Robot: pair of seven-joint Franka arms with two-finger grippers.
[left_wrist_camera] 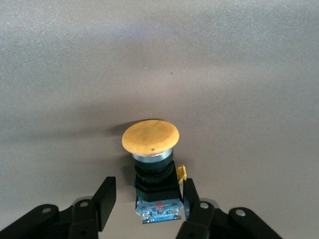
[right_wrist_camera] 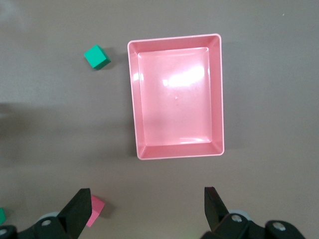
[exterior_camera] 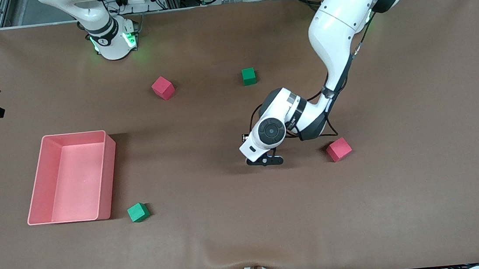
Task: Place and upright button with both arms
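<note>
The button (left_wrist_camera: 151, 149) has a round orange cap and a black body on a blue base. It shows only in the left wrist view, cap away from the hand, on the brown table between my left gripper's fingers (left_wrist_camera: 105, 196). One finger is close against its body and the other stands clear of it. My left gripper (left_wrist_camera: 148, 194) is open, low over the table's middle (exterior_camera: 264, 160), and its hand hides the button in the front view. My right gripper (right_wrist_camera: 145, 199) is open and empty, high above the table near the pink tray (right_wrist_camera: 132, 99).
The pink tray (exterior_camera: 110, 164) sits toward the right arm's end. A green cube (exterior_camera: 138, 212) lies beside its nearer corner. A pink cube (exterior_camera: 339, 149) lies next to the left hand. Another pink cube (exterior_camera: 163, 88) and a green cube (exterior_camera: 249, 76) lie nearer the bases.
</note>
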